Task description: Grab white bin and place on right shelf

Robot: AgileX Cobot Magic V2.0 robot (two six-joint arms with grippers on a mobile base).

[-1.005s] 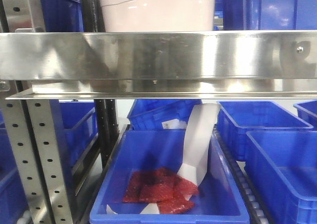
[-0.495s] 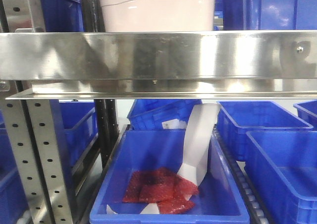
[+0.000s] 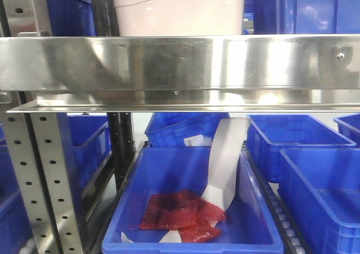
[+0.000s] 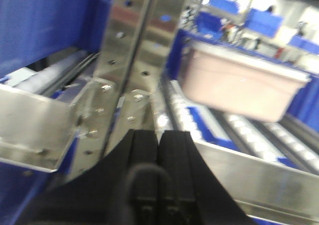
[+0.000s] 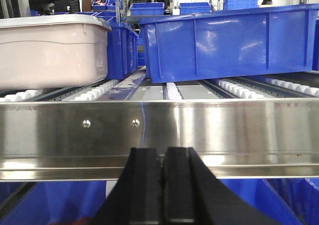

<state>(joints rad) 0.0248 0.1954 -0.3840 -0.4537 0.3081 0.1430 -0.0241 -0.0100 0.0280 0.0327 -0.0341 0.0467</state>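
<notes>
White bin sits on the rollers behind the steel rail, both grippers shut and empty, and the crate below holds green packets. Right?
Not quite: the packets in the blue crate are red, as the front-facing view shows. The rest stands: white bin, steel rail, left gripper, right gripper.

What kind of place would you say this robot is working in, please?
Most likely a warehouse or factory storage area: steel flow racks with a shiny front rail and roller tracks, rows of blue crates, and the white bin on the rack.

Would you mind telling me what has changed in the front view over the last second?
Nothing visibly changed: the white bin sits on the upper shelf behind its steel rail, and the blue crate with red packets below stays put.
</notes>
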